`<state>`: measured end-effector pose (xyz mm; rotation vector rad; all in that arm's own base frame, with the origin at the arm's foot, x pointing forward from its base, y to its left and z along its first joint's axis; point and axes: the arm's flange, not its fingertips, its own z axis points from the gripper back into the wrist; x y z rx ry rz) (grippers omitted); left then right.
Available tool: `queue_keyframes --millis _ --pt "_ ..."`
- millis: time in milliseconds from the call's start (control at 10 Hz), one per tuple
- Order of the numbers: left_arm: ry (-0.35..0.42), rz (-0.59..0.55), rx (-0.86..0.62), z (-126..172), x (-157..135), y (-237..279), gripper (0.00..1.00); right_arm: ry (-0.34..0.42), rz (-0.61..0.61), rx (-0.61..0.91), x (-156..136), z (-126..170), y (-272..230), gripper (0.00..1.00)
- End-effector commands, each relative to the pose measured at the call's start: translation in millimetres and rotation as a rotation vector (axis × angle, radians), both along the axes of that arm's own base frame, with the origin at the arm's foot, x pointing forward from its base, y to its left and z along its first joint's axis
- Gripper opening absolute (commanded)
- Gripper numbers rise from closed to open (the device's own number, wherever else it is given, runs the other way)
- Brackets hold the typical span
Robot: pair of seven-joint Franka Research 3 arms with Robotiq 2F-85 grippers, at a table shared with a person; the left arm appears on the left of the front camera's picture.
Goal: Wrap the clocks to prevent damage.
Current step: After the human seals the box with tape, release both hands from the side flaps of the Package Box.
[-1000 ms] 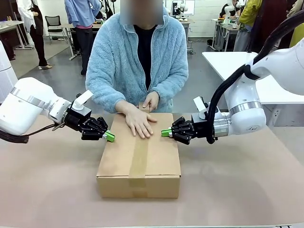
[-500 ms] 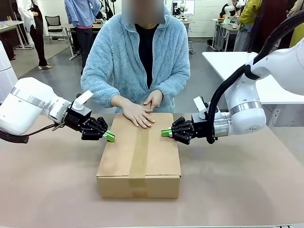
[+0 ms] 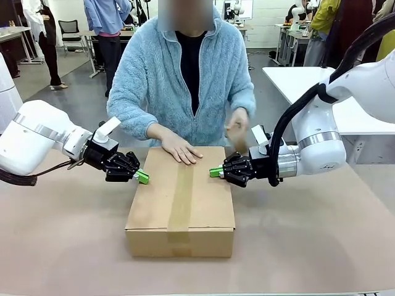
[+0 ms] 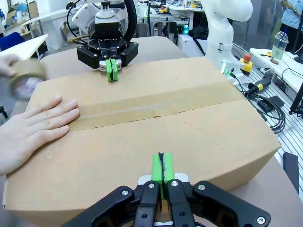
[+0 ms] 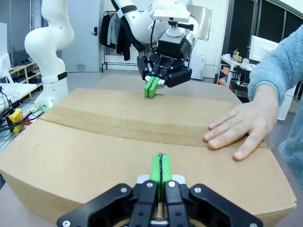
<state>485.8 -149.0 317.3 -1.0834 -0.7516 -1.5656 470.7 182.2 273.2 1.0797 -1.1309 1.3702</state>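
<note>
The clocks are out of view. A closed cardboard box (image 3: 154, 209) with a strip of brown tape (image 3: 181, 200) along its top seam sits mid-table. My left gripper (image 3: 143, 177) is shut, its green pads touching the box's left top edge. Against the right top edge my right gripper (image 3: 215, 172) is shut as well. In the left wrist view my left gripper (image 4: 161, 168) rests on the box lid (image 4: 189, 137); the right wrist view has my right gripper (image 5: 160, 168) doing the same. The person's one hand (image 3: 182, 151) lies flat on the lid; the other lifts a tape roll (image 4: 26, 78).
The person in a blue fleece (image 3: 185, 74) stands at the table's far side. A white table (image 3: 308, 83) stands to the back right. Bare brown tabletop (image 3: 308, 246) lies around the box. Other people stand far off.
The person's hand slid back along the tape to the far edge of the lid. The other hand rose off the box to the right with the tape roll. Both grippers stayed put.
</note>
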Motion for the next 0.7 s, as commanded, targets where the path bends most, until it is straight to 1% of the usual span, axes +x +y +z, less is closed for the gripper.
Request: queue_keyframes --millis 0,600 --pt "-0.001 0.001 0.003 -0.8 0.4 -0.2 0.0 0.003 -0.009 -0.008 0.0 -2.1 -0.2 0.01" --pt "-0.001 0.001 0.003 -0.8 0.4 -0.2 0.0 0.003 -0.009 -0.008 0.0 -2.1 -0.2 0.01"
